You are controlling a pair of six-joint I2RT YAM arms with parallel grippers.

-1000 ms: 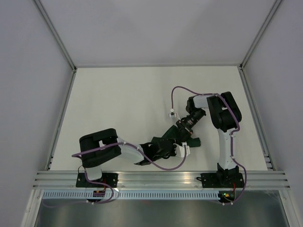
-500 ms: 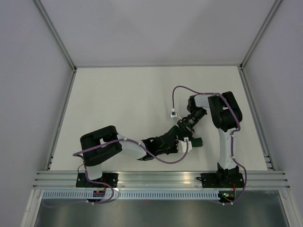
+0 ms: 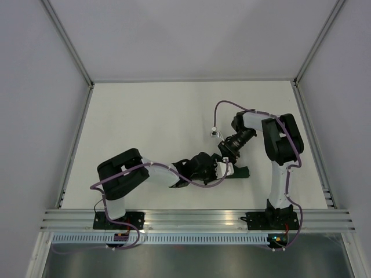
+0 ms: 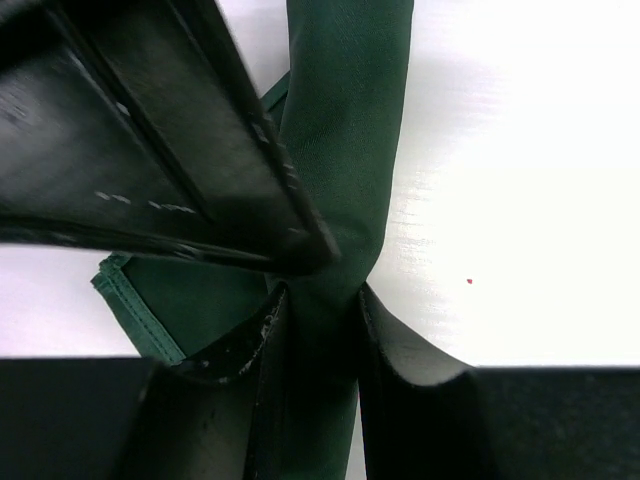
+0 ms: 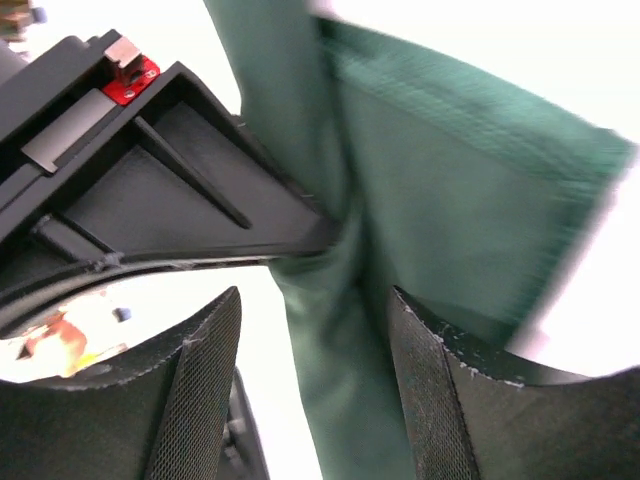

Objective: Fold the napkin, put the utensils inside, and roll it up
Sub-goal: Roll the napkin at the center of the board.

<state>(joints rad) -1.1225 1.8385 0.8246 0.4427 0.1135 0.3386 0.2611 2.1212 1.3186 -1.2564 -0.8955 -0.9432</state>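
Napkin roll — long axis left to right

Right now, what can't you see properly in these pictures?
- Slim black-handled fork: in no view; perhaps inside the rolled dark green cloth napkin, cannot tell.
- Top view: napkin tiny, mostly covered by the left gripper and right gripper.
- Left wrist view: napkin's ends cut off by the frame edges.
- Right wrist view: napkin blurred.

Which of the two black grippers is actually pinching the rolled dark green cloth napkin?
The left gripper: it is closed tight on the napkin, while the right gripper only straddles it, standing wide.
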